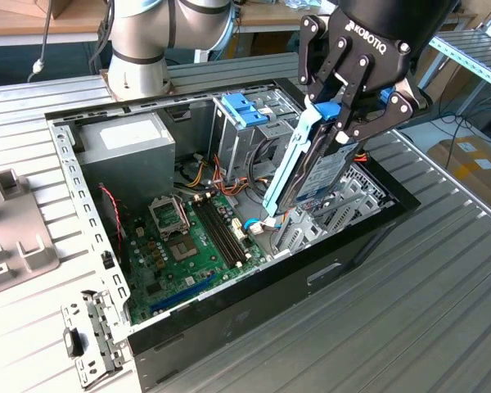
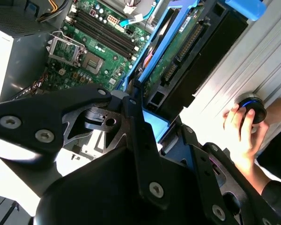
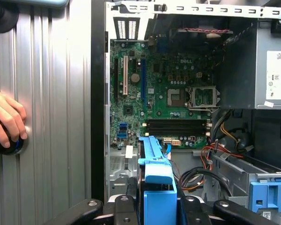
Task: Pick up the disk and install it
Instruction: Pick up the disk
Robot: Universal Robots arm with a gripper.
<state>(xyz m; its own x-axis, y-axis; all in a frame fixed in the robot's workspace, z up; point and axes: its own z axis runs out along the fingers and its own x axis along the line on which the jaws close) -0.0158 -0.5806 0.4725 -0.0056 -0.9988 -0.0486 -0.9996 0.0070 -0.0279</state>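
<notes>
My gripper (image 1: 341,115) is shut on the disk (image 1: 315,168), a grey drive in a light-blue carrier rail (image 1: 288,160). The disk hangs steeply tilted over the open computer case, its low end near the metal bay (image 1: 327,214) at the exterior view's right of the case. In the second wrist view the disk's green circuit side (image 2: 178,58) runs away from my gripper (image 2: 152,123) toward the motherboard. In the first wrist view the carrier's blue edge (image 3: 155,176) stands between my fingers (image 3: 124,206).
The case (image 1: 229,327) lies open on a ribbed metal table, with the motherboard (image 1: 184,241), a grey power-supply box (image 1: 129,141) and a drive cage with a blue latch (image 1: 247,110). A person's hand (image 2: 240,129) rests on a black knob (image 2: 251,104) beside the case. Loose brackets (image 1: 90,336) lie nearby.
</notes>
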